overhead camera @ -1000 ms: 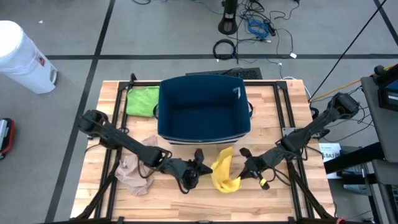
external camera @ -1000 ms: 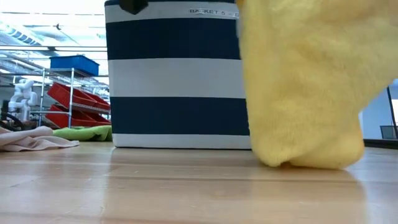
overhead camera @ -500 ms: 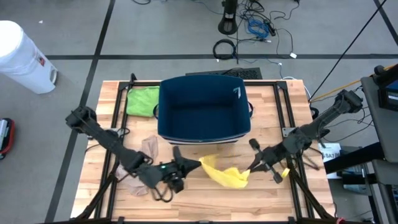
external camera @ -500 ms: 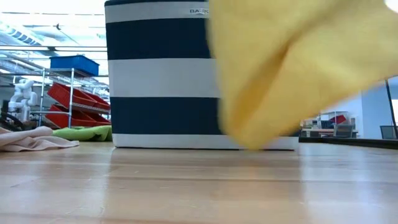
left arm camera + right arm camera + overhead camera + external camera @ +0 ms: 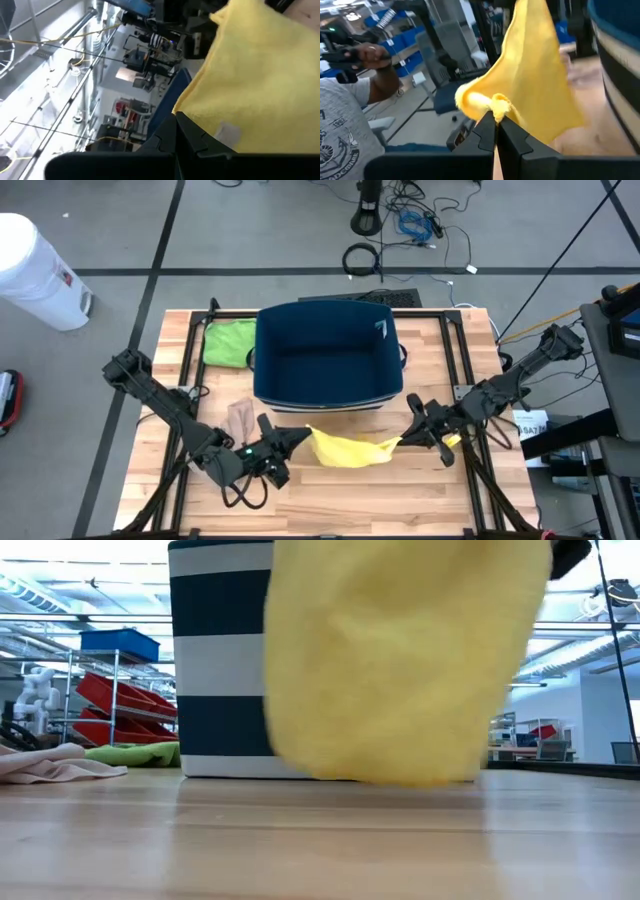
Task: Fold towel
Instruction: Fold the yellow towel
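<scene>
A yellow towel (image 5: 350,450) hangs spread between my two grippers, in front of the navy and white striped basket (image 5: 328,355). My left gripper (image 5: 298,437) is shut on the towel's left end and my right gripper (image 5: 408,438) is shut on its right end. In the low view the towel (image 5: 400,660) fills the middle, with its lower edge just above the table. Both wrist views show the shut fingers with yellow cloth, the left wrist view (image 5: 260,75) and the right wrist view (image 5: 530,75), running off from them. My left gripper pinches the towel's left upper edge (image 5: 192,117) between its two fingers, which lie about level and come from the table's left. The cloth spreads away from the fingers, lifted off the table. My right gripper pinches a bunched corner (image 5: 492,105) at the towel's right end between its two fingers, level, from the table's right. The towel hangs from that corner toward the other arm, fairly taut along its top.
A beige cloth (image 5: 240,418) lies on the table by the left arm, and a green cloth (image 5: 230,342) lies left of the basket. A black frame (image 5: 190,350) borders the wooden table. A person in a grey shirt (image 5: 345,130) stands beyond the table.
Both grippers have risen and drawn apart, the left toward the table's left edge and the right toward its right edge. The towel, which hung crumpled with its lower end on the table, is now lifted clear and spread out between them.
</scene>
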You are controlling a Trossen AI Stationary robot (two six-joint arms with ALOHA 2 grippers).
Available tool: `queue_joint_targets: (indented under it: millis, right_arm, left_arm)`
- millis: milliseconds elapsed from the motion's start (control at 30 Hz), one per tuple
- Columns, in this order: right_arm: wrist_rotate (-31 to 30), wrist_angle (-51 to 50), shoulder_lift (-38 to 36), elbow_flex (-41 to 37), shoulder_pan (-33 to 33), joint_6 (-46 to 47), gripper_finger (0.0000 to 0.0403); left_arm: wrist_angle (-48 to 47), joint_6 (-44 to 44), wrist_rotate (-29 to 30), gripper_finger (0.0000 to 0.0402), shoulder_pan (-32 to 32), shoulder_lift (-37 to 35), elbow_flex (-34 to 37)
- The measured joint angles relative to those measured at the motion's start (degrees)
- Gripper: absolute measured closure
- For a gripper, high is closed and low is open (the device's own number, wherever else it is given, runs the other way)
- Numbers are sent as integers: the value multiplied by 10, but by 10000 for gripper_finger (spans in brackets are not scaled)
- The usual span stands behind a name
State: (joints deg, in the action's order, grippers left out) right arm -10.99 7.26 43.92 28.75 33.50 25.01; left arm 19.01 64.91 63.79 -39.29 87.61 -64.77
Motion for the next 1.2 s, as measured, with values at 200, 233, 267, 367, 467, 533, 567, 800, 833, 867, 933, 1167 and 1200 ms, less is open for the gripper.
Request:
queue_joint_targets:
  millis: [200,233,267,367,467,533,567,800,833,867,933,1167,1200]
  right_arm:
    - [-32,-23,0,0,4,38,403]
    - [-37,-25,0,0,4,41,403]
    - [-39,-27,0,0,4,43,403]
    - [-52,-30,0,0,4,49,403]
    - [-82,-17,-1,0,4,49,403]
    - [-93,0,-2,0,4,41,403]
    - [-98,9,-2,0,4,35,403]
    - [-101,36,-5,0,7,2,403]
    - [-101,26,-6,0,7,1,403]
    - [-101,15,-6,0,7,1,403]
    - [-93,-9,-6,0,7,3,403]
    - [-23,-124,8,0,11,12,336]
    - [-24,-145,12,0,11,15,314]
  left_arm:
    - [0,14,21,401,-3,0,0]
    - [-1,22,32,401,-4,0,0]
    - [-1,31,44,401,-5,0,0]
    - [0,41,64,401,-11,0,0]
    - [-1,44,69,401,-18,0,0]
    - [0,44,73,401,-21,0,0]
    - [0,44,75,401,-23,0,0]
    - [-1,47,83,401,-32,0,0]
    - [-1,46,83,401,-32,0,0]
    - [-1,44,83,401,-33,0,0]
    - [-1,33,83,401,-35,0,0]
    - [-84,-116,10,401,-33,2,0]
    - [-104,-142,4,401,-32,3,0]
